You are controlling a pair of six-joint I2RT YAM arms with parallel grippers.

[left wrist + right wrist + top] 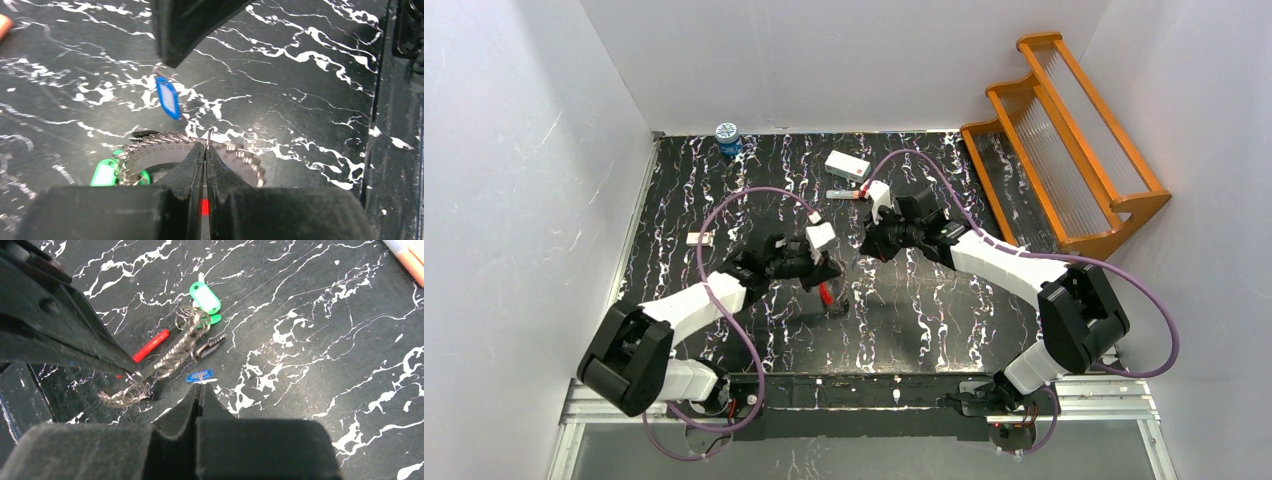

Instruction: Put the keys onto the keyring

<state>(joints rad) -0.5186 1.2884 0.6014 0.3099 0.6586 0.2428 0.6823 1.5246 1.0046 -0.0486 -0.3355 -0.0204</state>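
- The left gripper (205, 150) has its two black fingers pressed together, pinching a thin silver wire end of the keyring (172, 352).
- The right gripper (200, 391) is also closed tight, nipping the small metal loop at the top of the blue key (199, 376).
- The blue key is a small blue plastic tag with a white window. It sits just beside the keyring's silver coil, close to but not threaded on it. In the left wrist view it hangs tilted under the right gripper's tip.
- The window on the blue tag is too blurred to read.
- The keyring is a loop of coiled silver wire with a red section (150, 346). It hangs above the black marbled table (325, 340), with one end in the left gripper's grip.
- The green key (205, 296), a green tag with a blank-looking white window, sits at the end of the keyring farthest from the left gripper, touching a cluster of small rings there.
- A small dark piece (207, 346) lies between the keyring's coil and the blue key.
- Faint marks run along the inside of the coil in the left wrist view; they cannot be read.
- An orange-tipped marker (844, 195) lies farther back from the keyring.
- A white box (847, 165) lies just behind the marker.
- A blue-lidded jar (728, 137) stands well behind the keyring, to the left.
- An orange rack (1064, 140) stands well apart, to the right of the keyring.
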